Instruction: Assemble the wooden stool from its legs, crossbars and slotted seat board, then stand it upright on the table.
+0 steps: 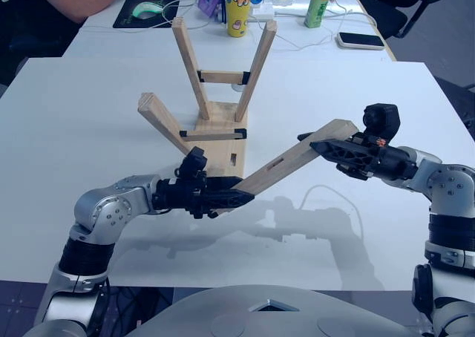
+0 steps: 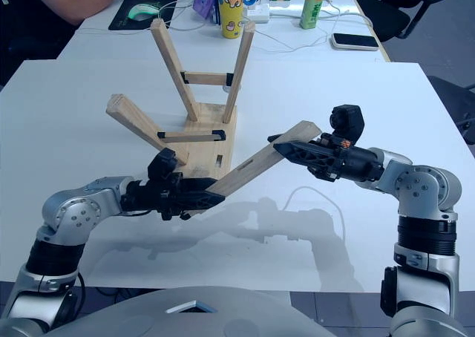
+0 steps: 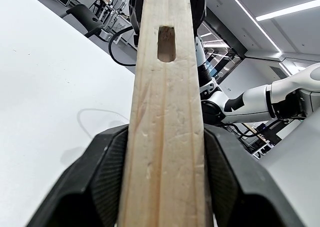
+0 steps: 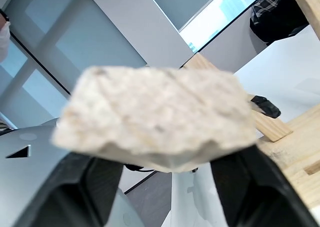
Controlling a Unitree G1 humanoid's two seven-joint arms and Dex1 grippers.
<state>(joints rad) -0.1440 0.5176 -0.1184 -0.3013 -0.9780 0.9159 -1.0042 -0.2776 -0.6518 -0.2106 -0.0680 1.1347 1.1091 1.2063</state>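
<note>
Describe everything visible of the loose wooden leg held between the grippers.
The loose leg is a pale bare-wood bar of rectangular section, with a small slot cut in one face. It is tilted above the table, rising toward the robot's right. The left gripper clamps its lower end, the right gripper its upper end. Its lower end sits beside the seat board; contact is unclear.

Office setting, as indicated by white desks, a mouse pad, a swivel chair and a phone.
</note>
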